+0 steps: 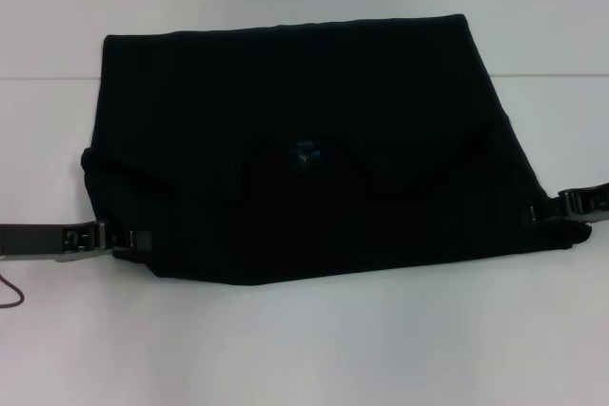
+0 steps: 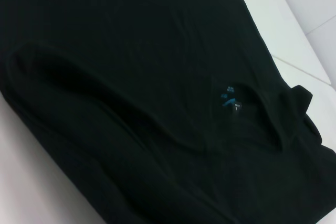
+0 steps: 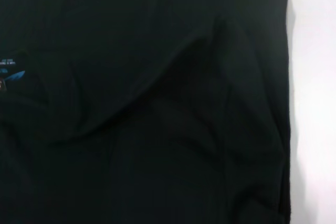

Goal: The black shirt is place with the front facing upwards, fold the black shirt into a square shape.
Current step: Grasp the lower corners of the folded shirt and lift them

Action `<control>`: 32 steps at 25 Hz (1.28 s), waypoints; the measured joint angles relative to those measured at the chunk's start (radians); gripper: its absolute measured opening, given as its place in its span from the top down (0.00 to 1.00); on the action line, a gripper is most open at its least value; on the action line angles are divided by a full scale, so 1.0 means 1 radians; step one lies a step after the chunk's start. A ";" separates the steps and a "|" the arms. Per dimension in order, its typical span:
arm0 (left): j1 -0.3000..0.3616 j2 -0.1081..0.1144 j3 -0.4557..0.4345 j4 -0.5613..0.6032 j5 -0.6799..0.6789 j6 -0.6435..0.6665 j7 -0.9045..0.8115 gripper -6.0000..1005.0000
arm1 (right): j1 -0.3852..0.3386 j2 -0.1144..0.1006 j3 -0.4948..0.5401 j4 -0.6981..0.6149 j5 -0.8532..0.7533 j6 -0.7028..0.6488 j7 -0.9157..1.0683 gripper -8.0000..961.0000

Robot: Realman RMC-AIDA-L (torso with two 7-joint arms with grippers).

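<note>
black cloth covers the middle of the white table: the black shirt lies folded into a broad, roughly four-sided shape, its far edge straight and its near edge sagging to a shallow point. a small blue neck label shows near the centre of the upper layer; it is also seen in the left wrist view. soft creases run across the fabric around the neckline. no chest print is visible on the exposed surface.

left gripper is at the shirt's near left corner, low on the table, its tip touching the cloth; its jaws appear closed on the shirt's edge. right gripper is at the near right corner, likewise against the fabric, with a bunch of cloth gathered at its tip; its jaws are open, not yet gripping the shirt. a thin dark cable loops on the table near the left arm.
</note>
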 joint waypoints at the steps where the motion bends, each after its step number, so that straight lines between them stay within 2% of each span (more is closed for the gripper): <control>1: 0.000 0.000 0.000 0.000 0.000 0.000 0.000 0.96 | -0.001 0.000 0.001 -0.002 0.000 0.000 0.000 0.10; 6: -0.002 0.000 0.000 0.001 0.000 0.000 0.000 0.96 | -0.001 0.000 0.005 -0.006 -0.001 -0.007 -0.005 0.26; 11: -0.003 0.001 -0.003 0.000 -0.001 0.002 0.001 0.96 | -0.001 -0.002 0.002 -0.006 0.000 -0.016 -0.009 0.52; 14: -0.003 0.002 -0.002 0.000 0.000 0.003 0.000 0.96 | 0.000 -0.006 0.001 -0.007 0.001 -0.026 -0.010 0.77; 19: -0.009 0.002 0.004 -0.001 0.000 0.012 0.000 0.96 | 0.001 -0.011 0.007 -0.026 0.008 -0.066 -0.014 0.85; 23: -0.013 0.015 0.032 -0.002 0.009 0.090 -0.007 0.96 | 0.001 -0.018 0.002 -0.055 0.001 -0.161 -0.032 0.92; 25: -0.019 0.033 0.042 -0.001 0.062 0.184 -0.027 0.96 | 0.000 -0.024 -0.001 -0.061 -0.024 -0.249 -0.051 0.95; 26: -0.025 0.046 0.043 -0.002 0.129 0.279 -0.037 0.96 | -0.002 -0.026 -0.002 -0.063 -0.046 -0.299 -0.065 0.95; 27: -0.025 0.046 0.043 -0.002 0.129 0.279 -0.037 0.96 | -0.006 -0.028 -0.002 -0.064 -0.074 -0.360 -0.083 0.95; 30: -0.029 0.058 0.043 0.002 0.233 0.448 -0.025 0.96 | -0.021 -0.025 -0.002 -0.066 -0.155 -0.514 -0.156 0.95; 32: -0.030 0.059 0.043 0.015 0.292 0.550 -0.008 0.96 | -0.034 -0.014 -0.002 -0.068 -0.203 -0.615 -0.217 0.95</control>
